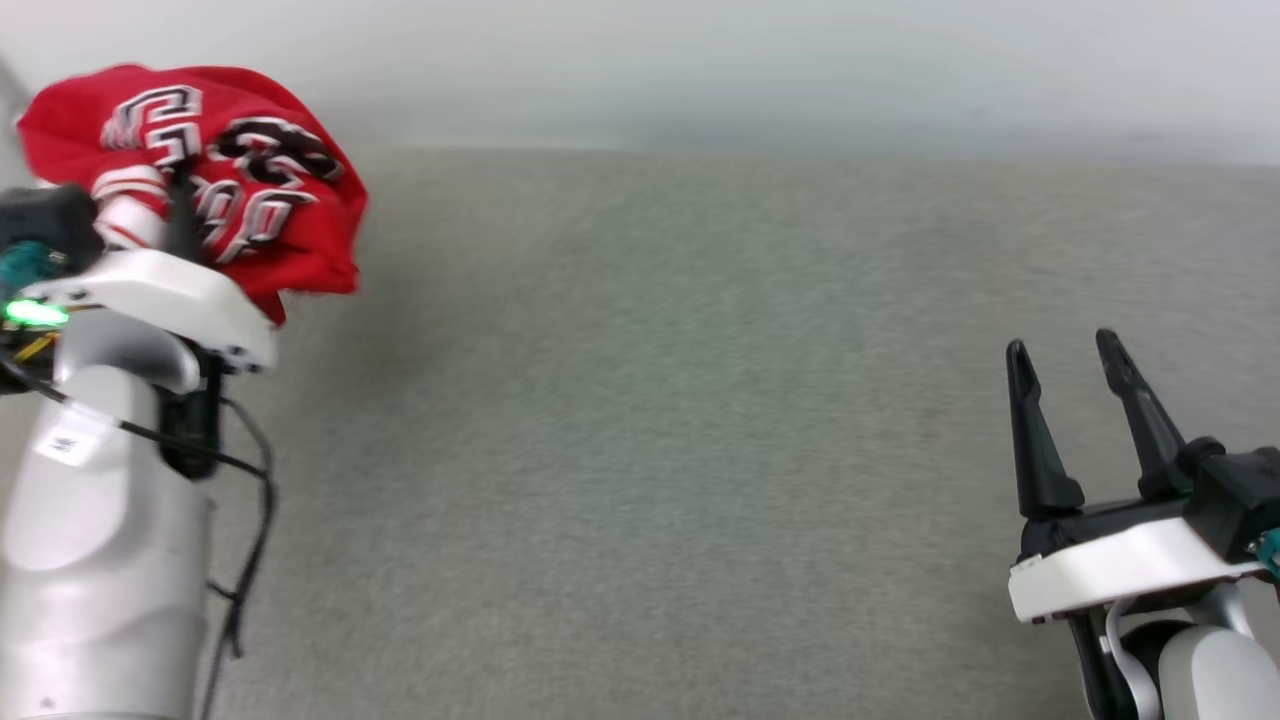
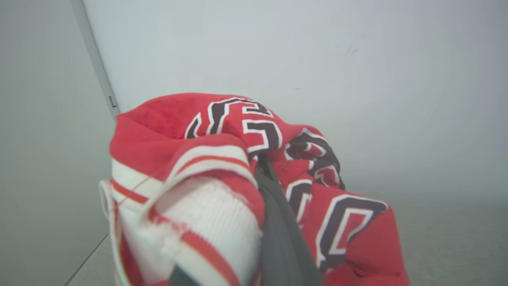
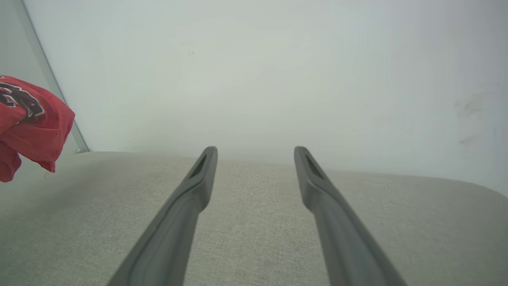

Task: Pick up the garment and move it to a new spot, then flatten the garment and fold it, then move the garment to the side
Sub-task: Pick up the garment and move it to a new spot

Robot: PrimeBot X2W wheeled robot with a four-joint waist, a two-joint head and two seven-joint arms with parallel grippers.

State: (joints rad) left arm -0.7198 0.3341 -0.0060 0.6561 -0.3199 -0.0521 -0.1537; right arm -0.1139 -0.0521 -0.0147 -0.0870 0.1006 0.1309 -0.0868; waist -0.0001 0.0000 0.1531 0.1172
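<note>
Now the left claw [image 1: 182, 205] is closed on the bunched garment [image 1: 290, 250], lifted off the grey cloth surface [image 1: 640, 450]. Well apart, the right claw [image 1: 1062, 345] stands wide open, holding nothing, with a pale wall [image 1: 700, 70] ahead.

Crumpled into a bunch, the garment [image 1: 300, 240] hangs at the far left: a red jersey with black, white-outlined lettering and a white sleeve trimmed in red stripes.
</note>
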